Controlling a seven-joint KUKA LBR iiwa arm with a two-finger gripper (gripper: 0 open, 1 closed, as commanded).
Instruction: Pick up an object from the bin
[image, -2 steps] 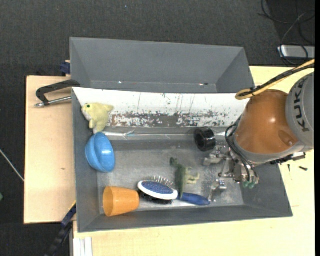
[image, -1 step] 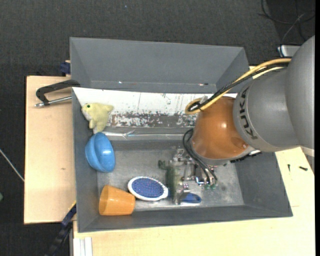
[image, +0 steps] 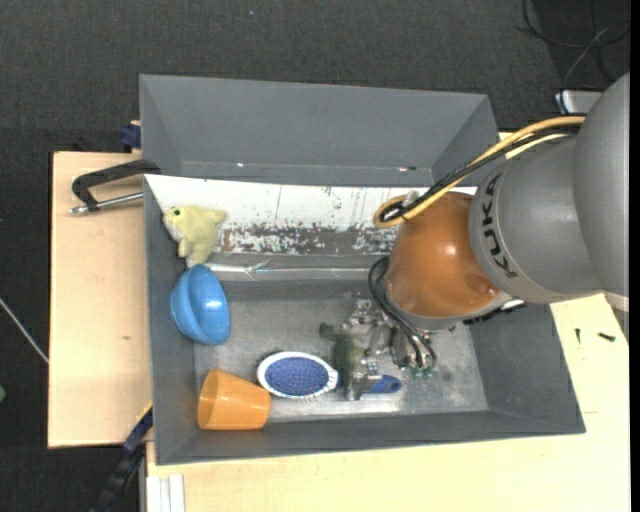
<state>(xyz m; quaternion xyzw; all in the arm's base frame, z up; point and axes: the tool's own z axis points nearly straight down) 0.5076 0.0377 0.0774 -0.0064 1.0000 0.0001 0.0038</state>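
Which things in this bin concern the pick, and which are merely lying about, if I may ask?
In hand: gripper.
Lying about: yellow plush toy; blue rounded cap; orange plastic cup; white-rimmed blue hairbrush.

Probably a robotics lab: KUKA arm over a grey metal bin, dark carpet

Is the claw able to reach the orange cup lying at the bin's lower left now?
Probably yes: the orange cup lies uncovered on its side; a blue hairbrush sits between it and the claw.
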